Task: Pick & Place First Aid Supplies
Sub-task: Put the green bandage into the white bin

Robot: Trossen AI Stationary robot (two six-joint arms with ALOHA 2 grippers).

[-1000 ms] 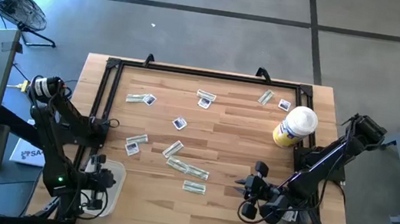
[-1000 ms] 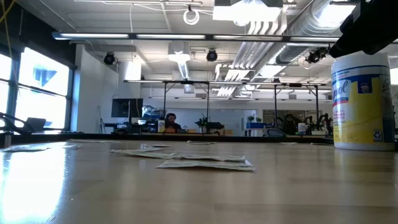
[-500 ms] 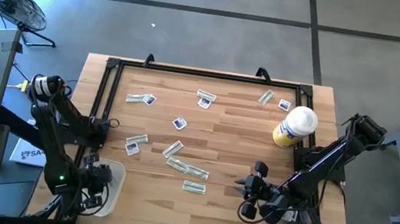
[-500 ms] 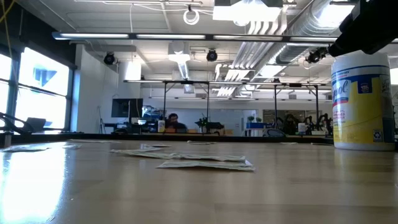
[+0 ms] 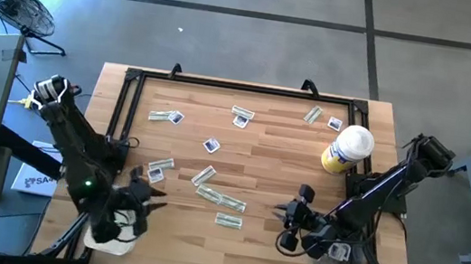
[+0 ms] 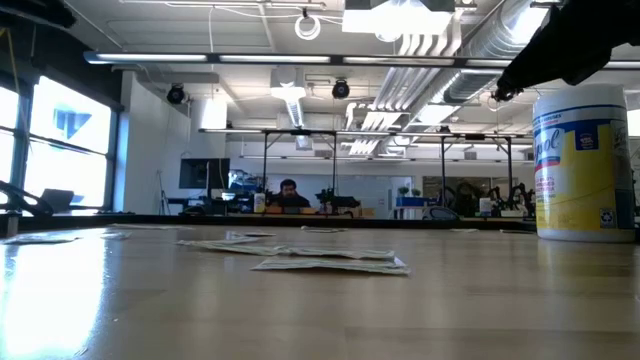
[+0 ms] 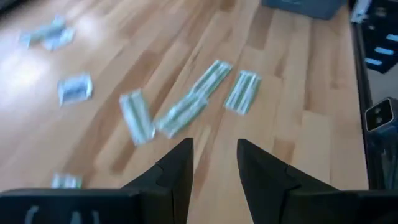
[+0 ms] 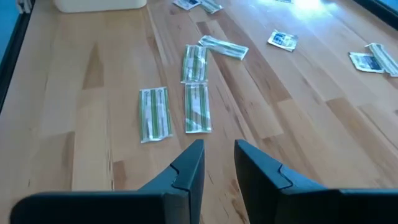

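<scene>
Packets scattered on table; left tool parted, empty.

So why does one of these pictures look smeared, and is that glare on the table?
Left wrist view: the pale green strip packets are streaked, apparently motion blur. Right wrist view: they look crisp. Low view: a bright sheen lies on the wooden table, and the yellow bottle with white cap is partly cut off.

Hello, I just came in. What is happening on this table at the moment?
A two-armed robot is sorting first-aid packets. Narrow pale green strip packets and small white square packets lie scattered on the wooden table. The left pincer hovers by a white tray, open and empty. The right pincer waits near the front edge, holding nothing. A yellow bottle with a white cap stands untouched.
</scene>
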